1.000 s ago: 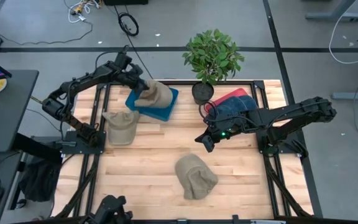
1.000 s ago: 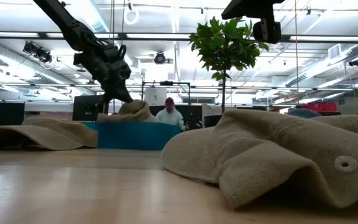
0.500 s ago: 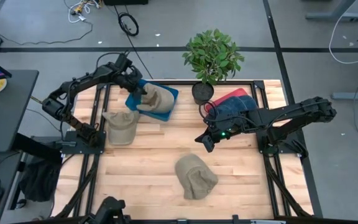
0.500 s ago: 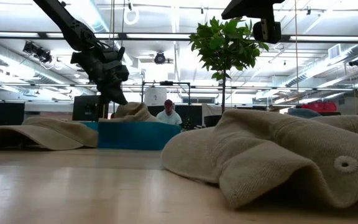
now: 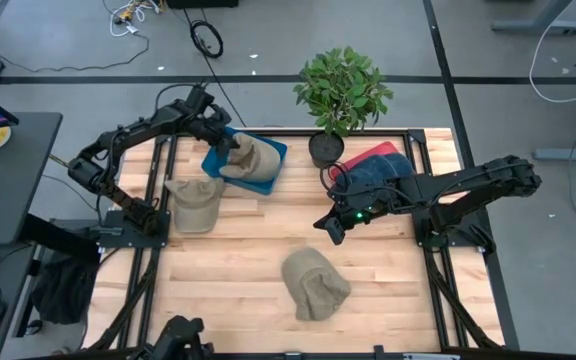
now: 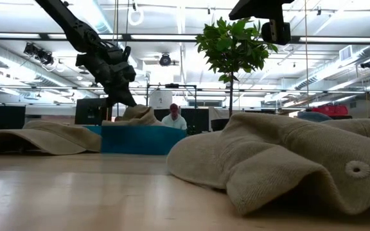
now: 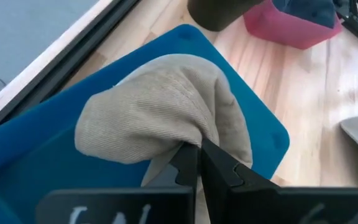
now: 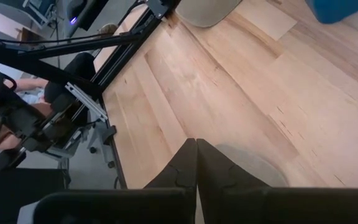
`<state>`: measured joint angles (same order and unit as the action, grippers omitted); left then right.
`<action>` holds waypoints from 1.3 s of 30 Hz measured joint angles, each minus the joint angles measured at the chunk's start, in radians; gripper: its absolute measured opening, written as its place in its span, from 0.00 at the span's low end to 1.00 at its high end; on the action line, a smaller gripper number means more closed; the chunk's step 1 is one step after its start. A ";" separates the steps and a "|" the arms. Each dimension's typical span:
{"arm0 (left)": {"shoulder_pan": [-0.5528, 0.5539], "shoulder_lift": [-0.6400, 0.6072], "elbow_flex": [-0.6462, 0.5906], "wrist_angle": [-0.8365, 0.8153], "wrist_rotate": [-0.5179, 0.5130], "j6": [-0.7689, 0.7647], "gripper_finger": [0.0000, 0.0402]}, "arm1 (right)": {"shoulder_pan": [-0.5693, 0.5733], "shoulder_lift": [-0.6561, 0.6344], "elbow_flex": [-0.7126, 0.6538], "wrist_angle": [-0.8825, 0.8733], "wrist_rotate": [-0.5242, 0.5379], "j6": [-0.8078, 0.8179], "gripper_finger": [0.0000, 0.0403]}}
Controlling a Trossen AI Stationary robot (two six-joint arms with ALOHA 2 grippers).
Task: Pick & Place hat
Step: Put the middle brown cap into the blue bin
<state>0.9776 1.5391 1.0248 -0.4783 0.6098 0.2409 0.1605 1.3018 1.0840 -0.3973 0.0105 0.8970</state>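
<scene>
A beige hat [image 5: 253, 158] lies on a blue tray [image 5: 268, 180] at the far left of the table; the low view shows the hat [image 6: 139, 113] heaped on the tray [image 6: 140, 140]. My left gripper [image 5: 231, 143] [image 7: 197, 163] is shut on it. A second beige cap [image 5: 193, 205] lies flat on the wood near the tray. A third beige hat [image 5: 315, 283] rests crumpled at the table's near middle. My right gripper [image 5: 328, 228] [image 8: 196, 152] hovers shut above bare wood, right of centre, touching nothing. My left gripper pinches a bunched fold of the beige hat [image 7: 188, 134] between its two fingers, at the hat's side toward the table's far left. The fingers come slanting down from the far left. The hat's body [image 7: 148, 106] rests on the blue tray.
A potted plant [image 5: 340, 95] stands at the far edge. Beside it, a red bin [image 5: 373, 160] holds dark blue hats. Black frame rails [image 5: 158, 200] run along both table sides. Bare wood lies between the cap and the right arm.
My left gripper, still shut on the hat, has shifted a little toward the near edge over the blue tray. The hat has sunk slightly with it and uncovered more of the tray's far corner.
</scene>
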 joint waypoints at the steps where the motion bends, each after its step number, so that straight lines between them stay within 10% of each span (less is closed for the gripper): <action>1: 0.000 0.000 0.000 0.000 -0.004 0.000 0.04 | 0.000 0.000 0.000 0.000 0.000 0.000 0.02; 26: 0.001 0.000 0.000 0.145 0.191 -0.162 0.52 | 0.000 0.000 0.000 0.000 0.000 0.003 0.02; 39: 0.001 -0.001 0.002 0.199 0.217 -0.281 0.57 | 0.000 0.000 0.000 0.000 0.000 0.001 0.02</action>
<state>0.9783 1.5379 1.0264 -0.2790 0.8266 -0.0396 0.1608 1.3018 1.0840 -0.3973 0.0108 0.8978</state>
